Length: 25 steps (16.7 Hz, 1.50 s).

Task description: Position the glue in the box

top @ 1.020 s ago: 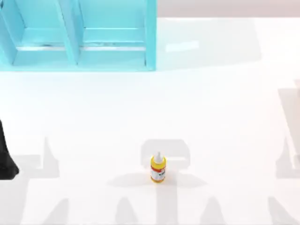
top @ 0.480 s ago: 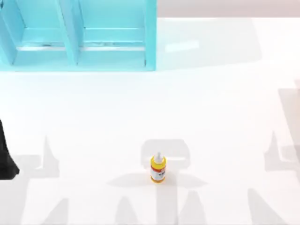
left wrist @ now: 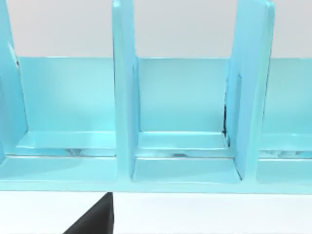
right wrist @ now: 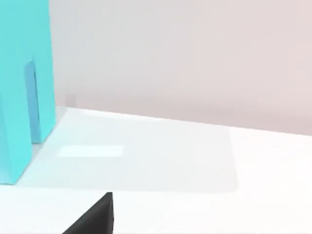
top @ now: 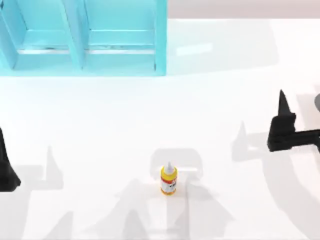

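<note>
The glue point(top: 168, 179), a small yellow bottle with a white nozzle and a red-and-white label, stands upright on the white table near the front middle. The box point(top: 80, 62) is a large cyan structure with open compartments at the back left; the left wrist view faces its compartments point(left wrist: 185, 170), and its end wall point(right wrist: 19, 97) appears in the right wrist view. My right gripper point(top: 283, 120) hovers at the right side, well right of the glue and farther back. My left gripper point(top: 4, 165) sits at the table's left edge, far from the glue.
The white table point(top: 225, 90) lies bare between the glue and the box. Soft arm shadows fall across the front of the table. A pale wall point(right wrist: 195, 58) runs behind the table's back edge.
My right gripper has come into the top view from the right edge, moving left. Its shadow shifted left toward the glue. The glue and my left arm stayed still.
</note>
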Available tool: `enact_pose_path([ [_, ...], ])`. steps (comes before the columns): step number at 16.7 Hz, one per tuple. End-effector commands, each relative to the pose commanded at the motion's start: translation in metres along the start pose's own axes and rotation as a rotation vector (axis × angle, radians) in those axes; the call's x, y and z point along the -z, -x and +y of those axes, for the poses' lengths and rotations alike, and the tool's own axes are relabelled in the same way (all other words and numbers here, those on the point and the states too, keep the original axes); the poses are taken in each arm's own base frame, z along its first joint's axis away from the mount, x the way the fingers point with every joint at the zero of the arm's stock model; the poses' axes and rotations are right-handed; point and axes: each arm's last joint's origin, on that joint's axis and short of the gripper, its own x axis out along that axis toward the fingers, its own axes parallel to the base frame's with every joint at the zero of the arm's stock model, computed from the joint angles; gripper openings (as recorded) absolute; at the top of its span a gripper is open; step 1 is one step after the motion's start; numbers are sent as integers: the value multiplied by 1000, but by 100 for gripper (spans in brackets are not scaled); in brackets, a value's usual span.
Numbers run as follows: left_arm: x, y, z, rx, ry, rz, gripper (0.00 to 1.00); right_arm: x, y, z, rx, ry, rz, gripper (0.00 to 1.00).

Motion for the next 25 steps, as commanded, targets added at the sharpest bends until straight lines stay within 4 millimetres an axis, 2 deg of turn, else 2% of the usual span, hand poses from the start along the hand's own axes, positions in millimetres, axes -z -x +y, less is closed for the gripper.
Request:
enact_pose_path([
  [3, 0, 0, 0, 0, 0, 0, 100, 9, -11, 59, -11, 49, 11, 100],
  [5, 0, 0, 0, 0, 0, 0, 100, 24, -10, 101, -13, 78, 11, 100],
  [9, 0, 0, 0, 0, 0, 0, 100, 74, 13, 175, 1, 102, -10, 100],
  [12, 0, 0, 0, 0, 0, 0, 100, 117, 38, 212, 26, 71, -39, 100],
  [15, 0, 0, 0, 0, 0, 0, 100, 155, 61, 232, 54, 9, -67, 100],
  [18, 0, 0, 0, 0, 0, 0, 100, 181, 75, 241, 77, -50, -86, 100],
  [20, 0, 0, 0, 0, 0, 0, 100, 189, 79, 242, 85, -69, -92, 100],
  [25, 0, 0, 0, 0, 0, 0, 100, 190, 78, 242, 89, -67, -91, 100],
])
